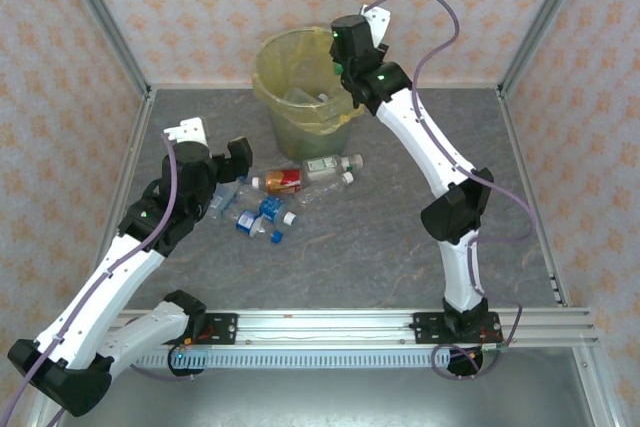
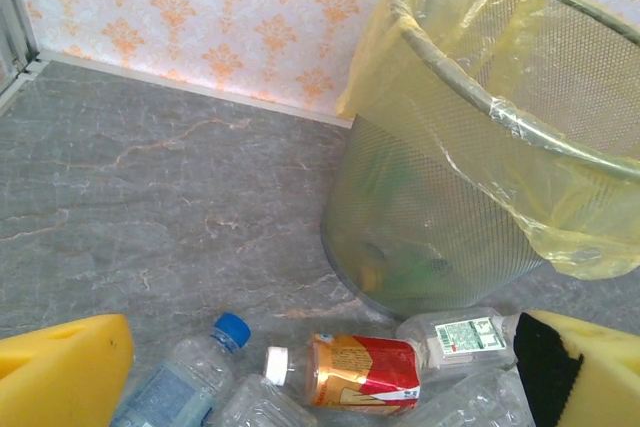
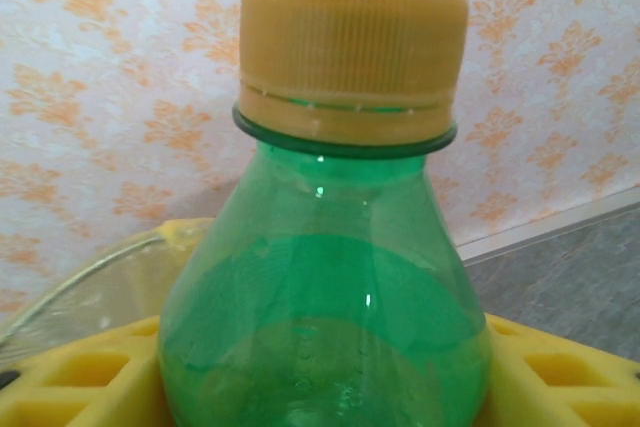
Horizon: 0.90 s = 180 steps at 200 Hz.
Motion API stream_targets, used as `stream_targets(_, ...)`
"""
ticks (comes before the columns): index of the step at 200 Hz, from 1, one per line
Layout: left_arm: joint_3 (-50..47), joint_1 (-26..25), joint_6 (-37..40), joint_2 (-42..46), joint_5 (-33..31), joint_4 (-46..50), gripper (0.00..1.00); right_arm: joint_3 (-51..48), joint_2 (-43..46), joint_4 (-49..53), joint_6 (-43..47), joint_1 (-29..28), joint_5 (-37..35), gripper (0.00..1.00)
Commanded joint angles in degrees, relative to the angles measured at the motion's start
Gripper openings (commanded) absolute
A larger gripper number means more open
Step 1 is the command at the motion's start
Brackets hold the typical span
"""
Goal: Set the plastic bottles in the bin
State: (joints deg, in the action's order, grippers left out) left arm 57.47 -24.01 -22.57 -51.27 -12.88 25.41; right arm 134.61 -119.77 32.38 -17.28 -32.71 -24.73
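Note:
My right gripper [image 1: 345, 59] hangs over the right rim of the bin [image 1: 290, 122], a mesh bucket lined with a yellow bag. In the right wrist view its yellow fingers [image 3: 75, 382] press both sides of a green bottle [image 3: 325, 297] with a yellow-orange cap [image 3: 350, 57]. My left gripper [image 1: 225, 175] stands open over a cluster of plastic bottles on the table. Between its jaws [image 2: 320, 392] lie a red-labelled bottle [image 2: 365, 372], a blue-capped one [image 2: 185, 382] and a clear white-labelled one [image 2: 460, 335], all in front of the bin [image 2: 480, 197]. Several bottles lie inside the bin.
More blue-labelled bottles [image 1: 258, 219] lie loose near the left gripper. Patterned walls with metal posts close in the table at the back and both sides. A rail [image 1: 330, 327] runs along the near edge.

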Motion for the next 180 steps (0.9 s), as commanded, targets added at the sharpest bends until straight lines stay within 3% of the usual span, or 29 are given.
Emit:
stream_targets(1,2.4,0.2,-0.7,-0.3,-2.3,-0.6,0.99,2.0,-0.6,-0.3,2.9,-0.1,2.5,0.79)
stream_targets(10,2.5,0.2,-0.9,-0.6,-2.3,-0.6,0.99,2.2,-0.7,-0.2,3.3,-0.1,3.1,0.86)
stream_targets(19,2.4,0.2,-1.3,-0.9,-2.3,-0.6,0.99,2.2,-0.6,-0.2,3.6,-0.1,3.5,1.0)
stream_targets(93,1.9,0.3,-2.0,-2.5,-0.6,-0.2,0.99,0.7,2.9,1.4,2.0,-0.7,4.8,1.0)
stream_targets(180,-0.8,3.6,-2.5,-2.6,0.0,5.8,0.99,-5.7,9.1,2.8,-0.8,-8.2,0.9,1.0)
